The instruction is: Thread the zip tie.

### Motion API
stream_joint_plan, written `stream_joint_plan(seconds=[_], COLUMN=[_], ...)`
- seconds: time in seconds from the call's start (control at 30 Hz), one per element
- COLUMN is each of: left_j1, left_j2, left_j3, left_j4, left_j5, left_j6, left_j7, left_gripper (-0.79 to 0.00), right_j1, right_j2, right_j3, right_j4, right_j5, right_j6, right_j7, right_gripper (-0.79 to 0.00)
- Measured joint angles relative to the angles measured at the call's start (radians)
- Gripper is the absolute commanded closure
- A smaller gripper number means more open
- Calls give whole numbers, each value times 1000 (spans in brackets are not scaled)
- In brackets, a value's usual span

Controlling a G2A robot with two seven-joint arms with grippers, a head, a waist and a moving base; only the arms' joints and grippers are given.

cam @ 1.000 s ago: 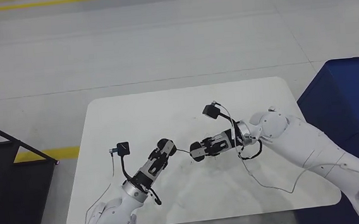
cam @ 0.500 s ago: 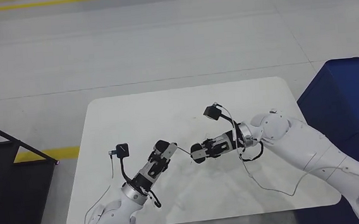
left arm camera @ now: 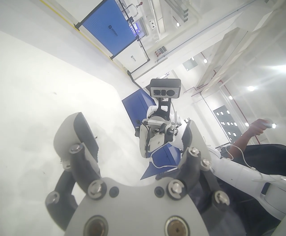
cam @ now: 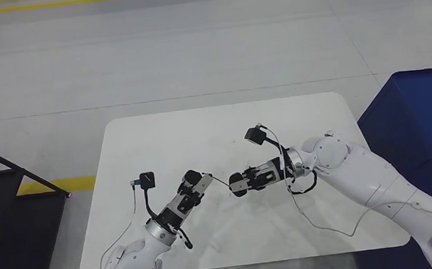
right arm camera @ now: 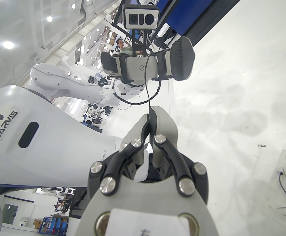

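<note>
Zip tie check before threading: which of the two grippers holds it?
The right gripper, its fingers shut on the zip tie; the left gripper is wide open.

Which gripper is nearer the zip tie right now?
Right. The right gripper is shut on the zip tie, pinching one end. The left gripper stands open facing it, at the tie's far end; whether it touches the tie I cannot tell.

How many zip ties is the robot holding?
1. The zip tie is pinched in the right gripper, jaws shut on it, its free end reaching toward the open left gripper. More might be hidden from these views.
</note>
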Motion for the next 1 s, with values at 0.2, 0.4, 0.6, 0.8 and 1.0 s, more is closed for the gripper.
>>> stream_joint_plan(seconds=[0.2, 0.4, 0.6, 0.8, 1.0], left_j1=[-2, 1, 14, 26, 28], left_j2=[0, 0, 2, 4, 4], left_j3=[5, 4, -1, -4, -4], left_j4=[2, 1, -5, -17, -18], left_j5=[2, -1, -1, 0, -7], left_j6=[-2, -5, -14, -17, -16], left_j7=[2, 0, -1, -13, -18], left_gripper=[-139, -6, 0, 0, 0], right_j1=[-7, -17, -29, -34, -33], right_j2=[-5, -10, -13, -13, -13], right_j3=[10, 23, 35, 38, 38], right_j4=[-1, 1, -1, -17, -16], right_j5=[-8, -10, -15, -36, -34], right_j6=[4, 5, 5, 15, 15], right_j7=[4, 5, 5, 16, 15], right_gripper=[0, 0, 0, -785, -785])
